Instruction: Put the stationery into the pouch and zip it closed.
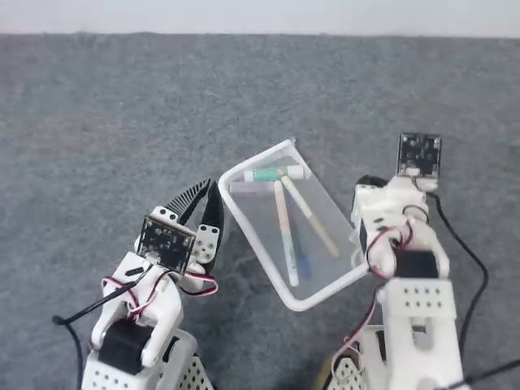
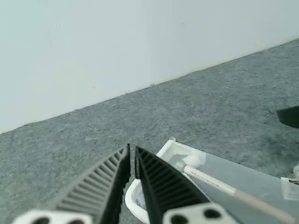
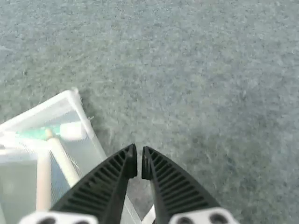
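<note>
Clear pouch (image 1: 260, 223) lies flat on the grey carpet (image 1: 122, 122), mid-table, set at a slant between the two arms. Stationery is inside it:
- a pale pen (image 1: 283, 223), with a blue patch just beside its near end;
- a second pale pen (image 1: 314, 218), which meets the first at the far end so that the two splay apart toward the arms;
- a green-and-white stick (image 1: 276, 173) lying across the far end of the pouch;
- a small white block (image 1: 244, 188) just beside the stick, against the pouch's left edge.

Cannot tell whether the zip is open or closed.

Left gripper (image 1: 211, 188) sits just beside the pouch's far left corner. In the left wrist view the left gripper (image 2: 132, 150) has its black ribbed fingers (image 2: 159, 182) drawn to a narrow slit, with nothing between them. The pouch's white-edged corner (image 2: 163, 149) lies just beyond the tips.

Right arm (image 1: 402, 244) stands by the pouch's right edge. In the right wrist view the right gripper (image 3: 138, 151) is also nearly closed, with a thin gap and nothing held. Its tips are over bare carpet, and the pouch (image 3: 56, 105) is just to one side, not touching.

A pale wall (image 2: 117, 46) backs the carpet.
</note>
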Robot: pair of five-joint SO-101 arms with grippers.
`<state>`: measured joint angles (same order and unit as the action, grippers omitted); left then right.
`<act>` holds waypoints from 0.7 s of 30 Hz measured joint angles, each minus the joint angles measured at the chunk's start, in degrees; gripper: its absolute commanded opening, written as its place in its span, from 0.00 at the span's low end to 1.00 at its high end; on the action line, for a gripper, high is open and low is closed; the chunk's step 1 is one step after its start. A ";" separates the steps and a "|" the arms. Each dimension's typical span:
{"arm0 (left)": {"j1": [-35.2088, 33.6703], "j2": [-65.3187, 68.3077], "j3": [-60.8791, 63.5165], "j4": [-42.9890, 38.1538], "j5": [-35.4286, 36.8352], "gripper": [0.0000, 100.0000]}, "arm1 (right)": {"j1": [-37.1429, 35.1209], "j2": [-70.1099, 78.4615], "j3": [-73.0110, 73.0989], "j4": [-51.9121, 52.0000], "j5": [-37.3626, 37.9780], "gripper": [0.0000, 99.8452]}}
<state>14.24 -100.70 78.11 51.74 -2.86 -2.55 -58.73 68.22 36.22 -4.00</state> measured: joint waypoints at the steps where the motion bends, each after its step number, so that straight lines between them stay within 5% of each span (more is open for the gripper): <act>1: 0.00 -0.18 0.53 0.00 0.00 0.01 | 0.00 -2.55 1.58 0.00 0.44 0.01; 9: 0.00 0.26 2.02 -0.35 0.00 0.01 | -0.18 -22.33 12.57 0.00 5.01 0.01; 21: -10.02 0.18 2.02 -2.90 4.92 0.01 | -0.09 -41.05 27.25 0.00 5.27 0.01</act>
<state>4.22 -100.53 80.13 48.84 2.07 -2.64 -99.78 95.47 36.22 1.27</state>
